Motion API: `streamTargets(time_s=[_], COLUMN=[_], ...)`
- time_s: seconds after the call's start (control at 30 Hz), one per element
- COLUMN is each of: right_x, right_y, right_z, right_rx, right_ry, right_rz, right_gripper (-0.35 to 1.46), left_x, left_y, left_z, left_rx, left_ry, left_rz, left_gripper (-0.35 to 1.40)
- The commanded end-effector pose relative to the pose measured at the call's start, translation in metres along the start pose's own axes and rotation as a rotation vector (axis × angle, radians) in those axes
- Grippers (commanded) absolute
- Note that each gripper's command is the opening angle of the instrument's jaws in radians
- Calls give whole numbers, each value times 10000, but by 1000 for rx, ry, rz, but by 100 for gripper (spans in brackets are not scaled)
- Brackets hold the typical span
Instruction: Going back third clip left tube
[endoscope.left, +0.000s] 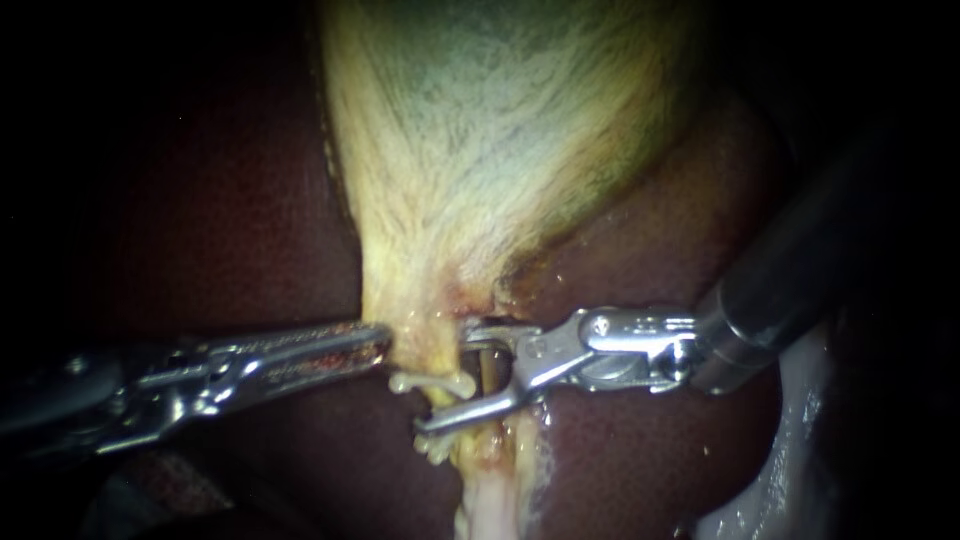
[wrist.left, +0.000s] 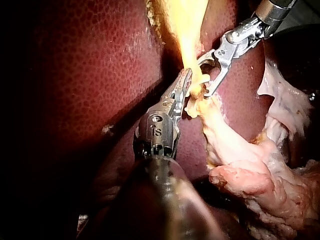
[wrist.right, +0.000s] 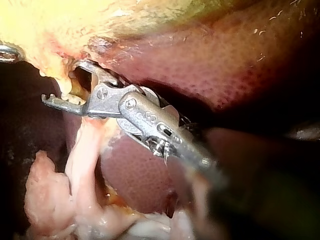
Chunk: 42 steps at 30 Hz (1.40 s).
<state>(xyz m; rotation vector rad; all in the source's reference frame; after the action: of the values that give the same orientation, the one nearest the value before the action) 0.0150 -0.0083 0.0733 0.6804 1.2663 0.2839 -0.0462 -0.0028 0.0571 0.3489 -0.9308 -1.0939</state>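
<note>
Right instrument (endoscope.left: 468, 378) has its jaws wide, astride the tube (endoscope.left: 487, 372) just below the gallbladder (endoscope.left: 480, 130); left instrument (endoscope.left: 378, 345) has its jaws clamped on the gallbladder's neck; I cannot make out a clip. To back off cleanly, I judge: leave the jaws wide; draw straight back along the shaft so neither of the 2 tips snags the tube; hold the left pull steady.

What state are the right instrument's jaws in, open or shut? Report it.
Open: a clear gap shows between the jaws of the right instrument, which straddle the tube without closing on it.
</note>
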Motion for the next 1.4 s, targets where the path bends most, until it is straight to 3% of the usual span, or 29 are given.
streamTargets(time_s=[0.03,0.3,0.67,1.0,1.4], right_x=[-1,-6,33,43,42], right_y=[-3,-25,-21,-23,-24], right_z=[-3,-49,-100,-127,-128], right_rx=[3,12,-21,-35,-34], right_ry=[0,0,0,-3,-4], right_rz=[-1,-3,-111,-156,-162], right_gripper=[60,60,60,60,60], left_x=[0,0,1,2,9], left_y=[0,1,3,8,13], left_z=[0,1,2,9,60], left_rx=[0,1,1,0,-15], left_ry=[0,0,0,-1,13], left_rz=[0,1,1,1,5], left_gripper=[-16,-16,-16,-16,-15])
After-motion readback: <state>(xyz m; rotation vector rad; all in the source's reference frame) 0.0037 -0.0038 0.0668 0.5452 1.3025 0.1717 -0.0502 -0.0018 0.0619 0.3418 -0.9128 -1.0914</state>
